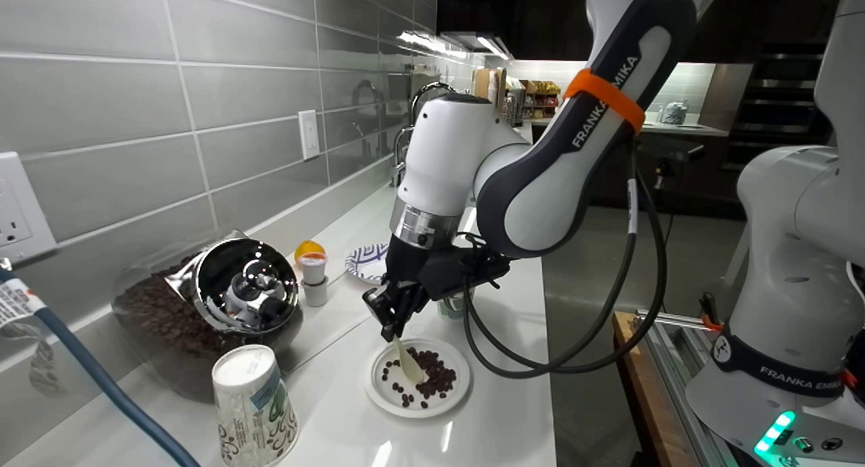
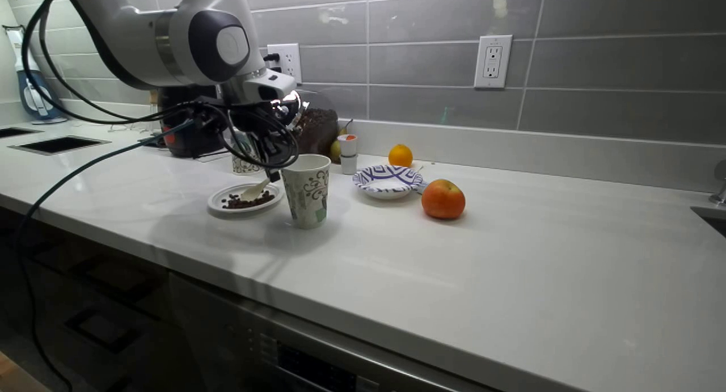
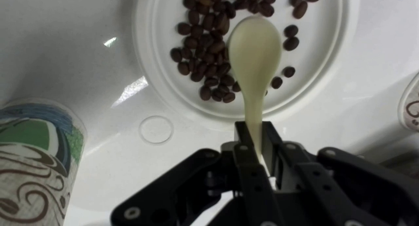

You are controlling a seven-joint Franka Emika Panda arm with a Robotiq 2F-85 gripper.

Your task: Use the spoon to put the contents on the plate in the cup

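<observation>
While the gripper (image 3: 255,129) pinches the spoon (image 3: 256,49) by its handle in the wrist view, the job looks mostly undone to me. The spoon's round end is over the plate (image 3: 314,51), between the big pile of brown bits (image 3: 209,58) and a few loose ones. I can't tell if it touches the plate. The side of it that I see has no bits on it. The cup (image 3: 32,173) is near the plate, not touching, and only its side shows.

In an exterior view, an upside-down cup (image 1: 255,409) and a big jar (image 1: 182,318) sit apart from the plate.

In an exterior view, a dish (image 2: 388,182) and a red fruit (image 2: 443,200) are farther from the plate than the cup, which stands mouth up. I can't see if bits are inside.

Grabbing the spoon is done. What's left, I'd guess, is to scoop, carry and tip, many times over.
</observation>
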